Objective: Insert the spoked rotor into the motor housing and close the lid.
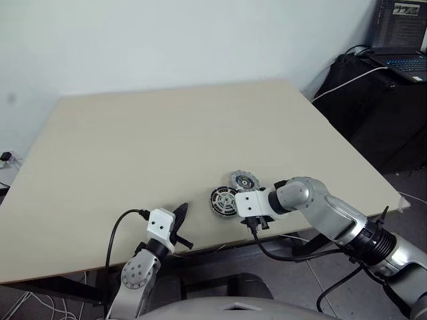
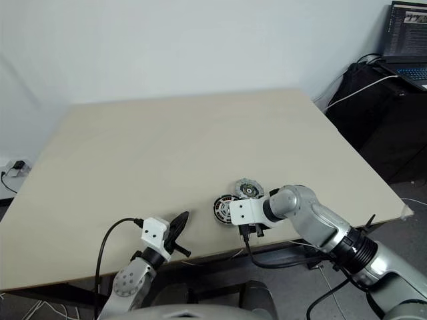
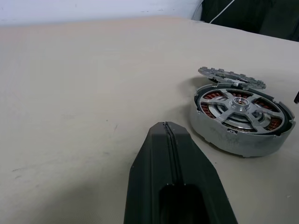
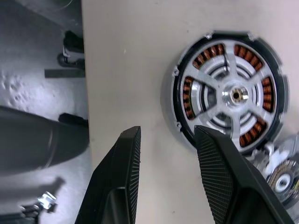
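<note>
My open, empty right hand (image 4: 166, 140) hovers just beside the rotor-filled housing (image 4: 229, 95), with the lid (image 1: 243, 180) just beyond.

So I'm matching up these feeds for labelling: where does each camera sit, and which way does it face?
Left eye, right eye: on the head, looking forward and down over the table; both arms show, left gripper shut.
Left wrist: low over the table, along its shut fingers, toward the motor housing with the spoked rotor seated inside.
Right wrist: looking down past the open right gripper onto the housing.
Shared: all four show the housing, with the lid tilted against its rim.
</note>
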